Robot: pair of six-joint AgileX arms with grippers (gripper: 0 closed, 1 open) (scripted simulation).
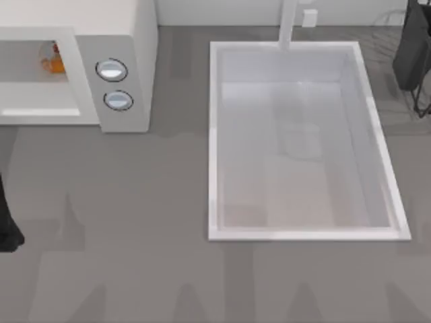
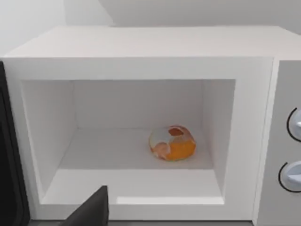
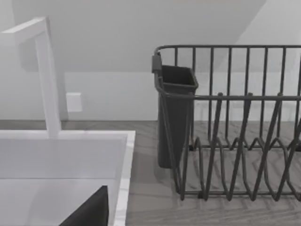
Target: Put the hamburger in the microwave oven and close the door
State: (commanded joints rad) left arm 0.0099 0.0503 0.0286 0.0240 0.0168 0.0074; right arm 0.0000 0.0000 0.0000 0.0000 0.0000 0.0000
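Left edge first: left arm (image 1: 8, 229) sits at the table's left edge, in front of the microwave oven (image 1: 124, 40). Its wrist view looks straight into the open cavity. A dark finger (image 2: 91, 209) pokes in at the frame's lower edge; can't tell how far the jaws are apart. Nothing is seen in or against them.

Door (image 2: 8, 155): a dark strip at the edge of the left wrist view, swung out well clear of the opening. It looks to sit beside the left gripper, not in front of it. I can't make out the handle.

Hamburger (image 2: 172, 142): already on the cavity floor, ahead of the left jaws and deeper in, nearer the knob-side wall than the door side. Top view agrees, with an orange lump (image 1: 52, 59) inside the opening. So placement looks done and closing the door is the step in hand.

How to do it well, my read:
- push on the door's outer face near its free edge, not near the hinge
- follow the swing arc, don't shove straight in
- keep the finger out of the cavity so it doesn't get trapped or clip the burger
- press until the door seats flush with the front frame

Middle: sink basin (image 1: 303, 141), not involved.

Right: right arm (image 1: 414, 47) parked at the far right corner by the dish rack (image 3: 235, 132). One finger (image 3: 91, 209) shows in its wrist view; jaw opening not readable, nothing seen held.
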